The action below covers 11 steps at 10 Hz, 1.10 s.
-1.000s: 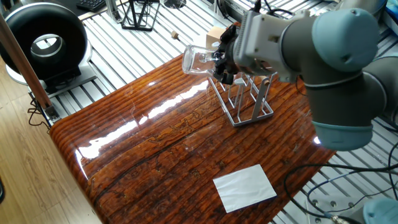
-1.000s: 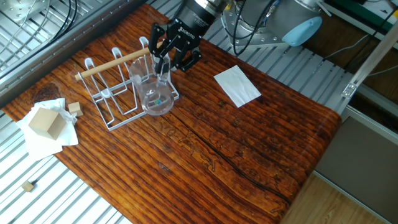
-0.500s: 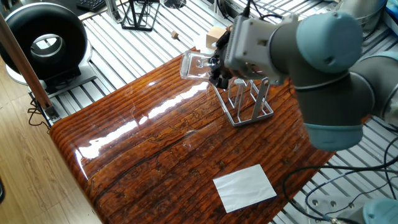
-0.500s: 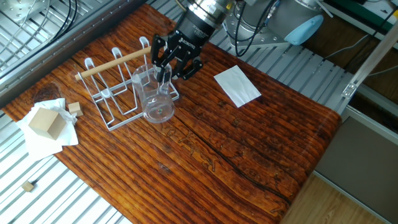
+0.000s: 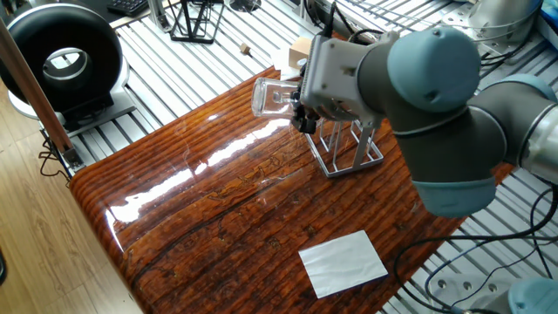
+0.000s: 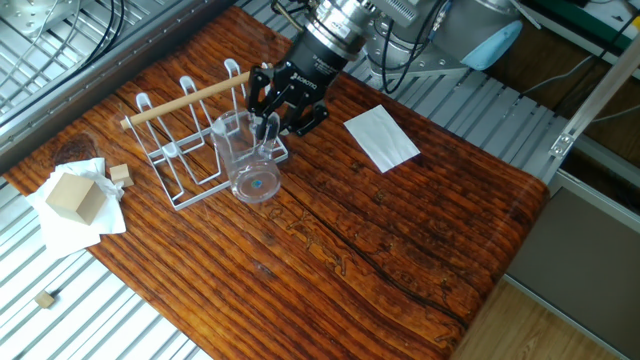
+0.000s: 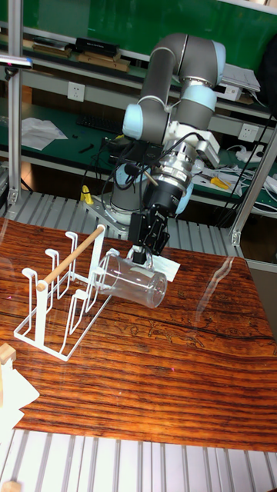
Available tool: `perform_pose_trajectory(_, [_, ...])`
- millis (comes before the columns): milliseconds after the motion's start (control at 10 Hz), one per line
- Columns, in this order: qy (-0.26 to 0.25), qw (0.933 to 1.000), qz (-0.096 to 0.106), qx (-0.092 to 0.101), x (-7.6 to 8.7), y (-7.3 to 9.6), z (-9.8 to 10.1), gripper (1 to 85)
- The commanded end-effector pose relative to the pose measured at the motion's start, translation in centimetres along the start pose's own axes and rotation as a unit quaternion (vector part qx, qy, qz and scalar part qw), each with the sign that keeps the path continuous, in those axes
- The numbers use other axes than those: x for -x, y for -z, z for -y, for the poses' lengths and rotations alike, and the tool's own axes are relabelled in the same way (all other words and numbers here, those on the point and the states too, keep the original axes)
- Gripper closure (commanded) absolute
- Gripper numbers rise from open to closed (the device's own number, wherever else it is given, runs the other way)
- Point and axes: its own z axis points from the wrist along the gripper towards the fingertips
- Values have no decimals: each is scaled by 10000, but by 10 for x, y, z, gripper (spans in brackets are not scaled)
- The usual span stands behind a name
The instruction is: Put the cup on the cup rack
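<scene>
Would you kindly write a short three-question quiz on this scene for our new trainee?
1. True or false: the cup stands upright on the table.
2. What does the gripper hold?
3. The white paper sheet lies: A) under the cup rack; B) apart from the rack, on the table; C) inside the cup.

Key: 1 false, it is tilted in the air beside the rack; 2 the cup; 3 B.

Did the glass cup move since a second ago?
Yes. In the other fixed view the cup, held by the gripper, has come down a little beside the cup rack, staying tipped on its side.
</scene>
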Motion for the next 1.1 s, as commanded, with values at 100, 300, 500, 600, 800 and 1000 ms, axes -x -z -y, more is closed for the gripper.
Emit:
perform_pose_trajectory(100, [-18,9995,-222,203,-18,-7,-5,847])
perform_pose_trajectory(300, [-84,9990,-259,364,-27,-7,-11,847])
perform_pose_trajectory(500, [-235,9975,-291,593,-28,-5,-23,847])
perform_pose_trajectory(600, [-96,9982,-310,495,-29,-6,-17,847])
perform_pose_trajectory(800, [-35,9981,-260,564,-27,-6,-21,847])
perform_pose_trajectory(1000, [285,9981,-423,335,-36,-6,-8,847])
